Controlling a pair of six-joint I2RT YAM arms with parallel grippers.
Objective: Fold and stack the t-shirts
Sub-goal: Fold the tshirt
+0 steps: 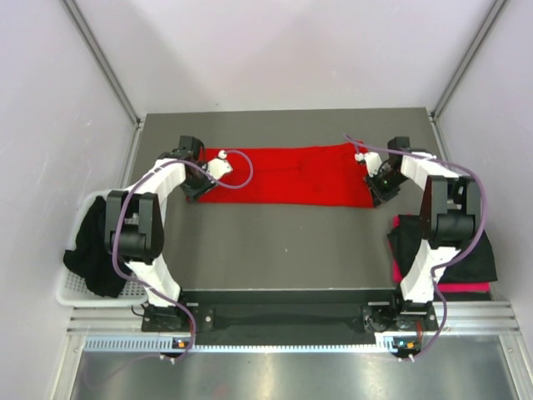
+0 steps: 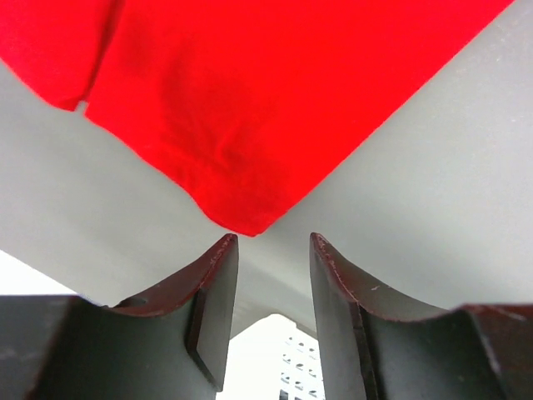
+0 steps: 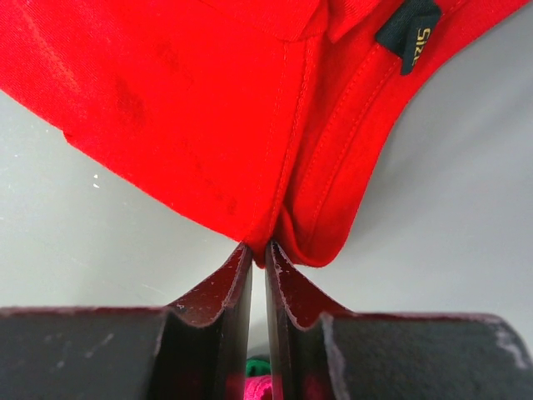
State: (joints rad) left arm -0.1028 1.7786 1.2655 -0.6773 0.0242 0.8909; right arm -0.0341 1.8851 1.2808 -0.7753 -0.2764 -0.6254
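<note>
one red t-shirt (image 1: 291, 175); left pincer (image 2: 273, 240) open beside corner; right pincer (image 3: 257, 246) clamped on its edge

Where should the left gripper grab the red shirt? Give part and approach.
Take the red t-shirt by the corner tip pointing at the open left gripper. Come in low along the table from the left end; the cloth lies flat.
</note>
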